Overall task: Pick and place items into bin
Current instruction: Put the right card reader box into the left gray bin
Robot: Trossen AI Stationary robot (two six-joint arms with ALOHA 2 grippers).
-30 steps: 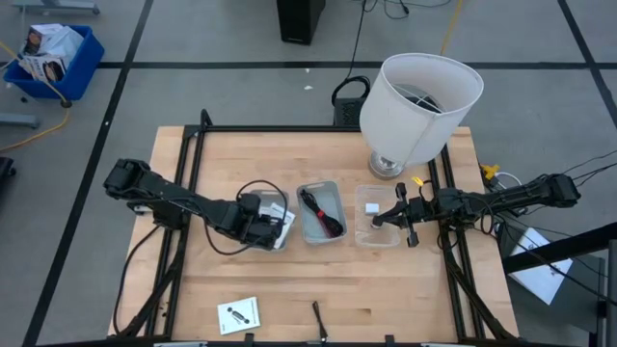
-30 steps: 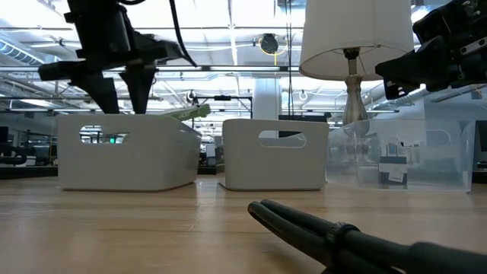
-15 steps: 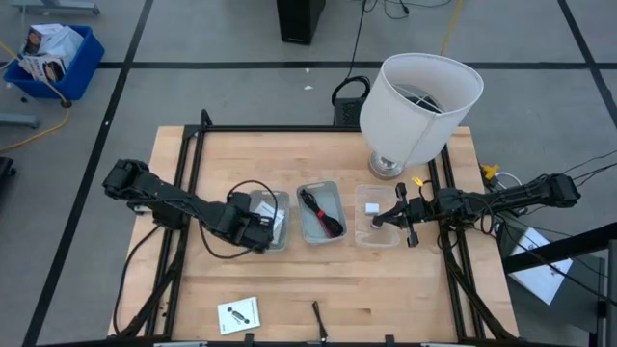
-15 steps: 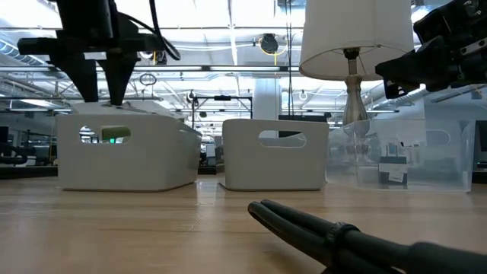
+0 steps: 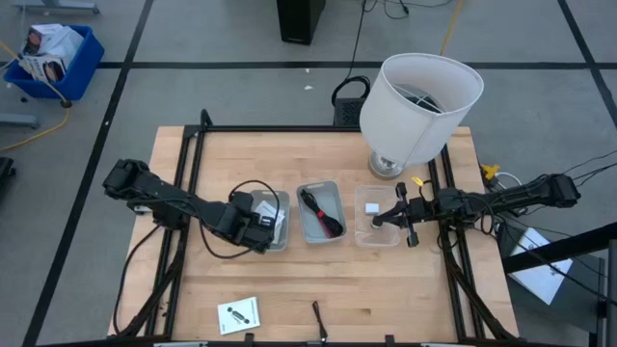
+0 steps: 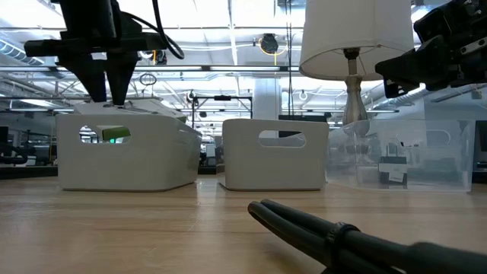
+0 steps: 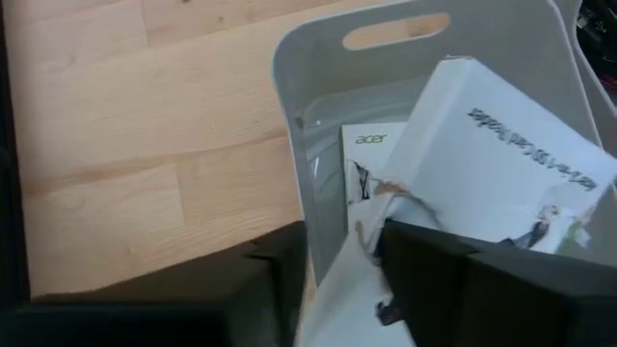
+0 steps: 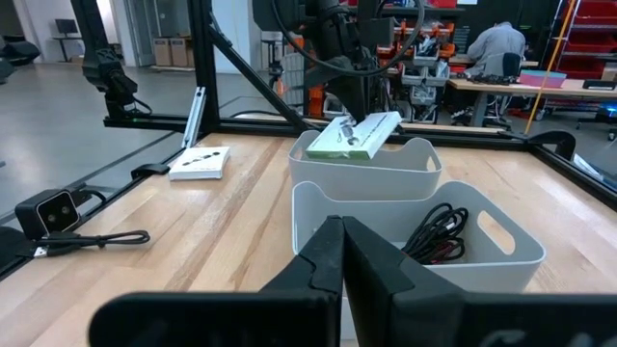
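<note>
Two dark, cable-draped jointed arms

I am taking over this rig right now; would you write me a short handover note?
Left gripper: shut on a white box, tilted in the left bin, not released.
Right gripper: shut, over the clear bin; nothing seen in it.
Done: cable bundle in the middle bin; white block in the clear bin.
Left: release the box; bin the white card and dark cable at the table's near edge.
</note>
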